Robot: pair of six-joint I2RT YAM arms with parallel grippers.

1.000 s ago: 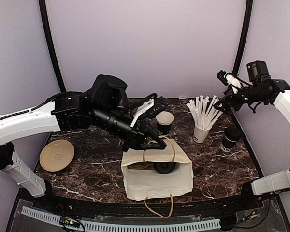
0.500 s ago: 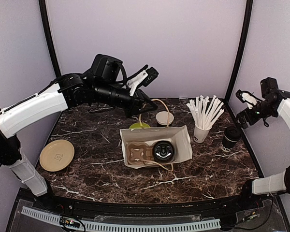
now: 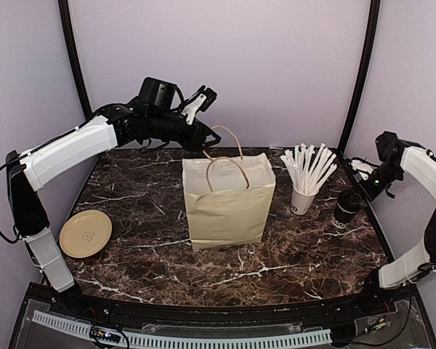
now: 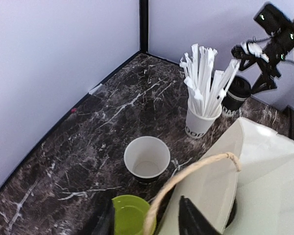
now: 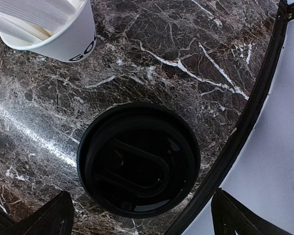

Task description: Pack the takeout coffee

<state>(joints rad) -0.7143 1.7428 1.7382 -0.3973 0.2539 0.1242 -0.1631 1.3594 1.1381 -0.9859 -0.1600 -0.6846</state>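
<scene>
Three cups (image 4: 147,159) on table, lidded black one (image 5: 138,159) below spread right end effector (image 5: 147,218), left end effector (image 4: 149,221) ajar, empty

Top view: we can't see inside the paper bag (image 3: 225,207) or behind it. L wrist view cuts the green bowl (image 4: 127,218) off at the btm. R wrist view cuts the straw cup (image 5: 63,39) off up top. Print on the lidded cup (image 3: 346,207): only partly readable for us.

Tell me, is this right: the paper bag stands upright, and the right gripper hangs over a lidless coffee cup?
Not quite: the coffee cup under the right gripper wears a black lid, as the right wrist view shows. The paper bag does stand upright.
</scene>
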